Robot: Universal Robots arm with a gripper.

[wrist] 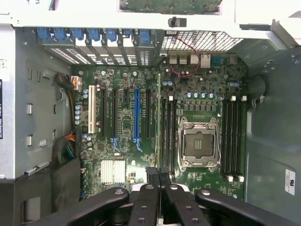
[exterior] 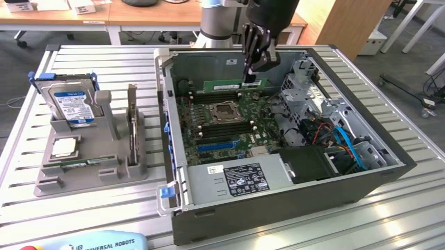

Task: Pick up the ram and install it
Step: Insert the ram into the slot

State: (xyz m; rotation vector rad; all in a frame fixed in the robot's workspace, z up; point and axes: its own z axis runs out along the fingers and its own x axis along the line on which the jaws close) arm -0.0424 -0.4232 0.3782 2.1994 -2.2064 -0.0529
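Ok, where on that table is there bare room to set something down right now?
Bare table slats lie between the grey holder and the near edge, beside the computer case, and again past the case at the exterior view's right. Crowded: the holder with its hard drive, and inside the case, where the gripper grips the ram stick.

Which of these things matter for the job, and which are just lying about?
In the job: tool, shut on the ram; motherboard; computer case.
Lying about: hard drive; grey stand; upright card.
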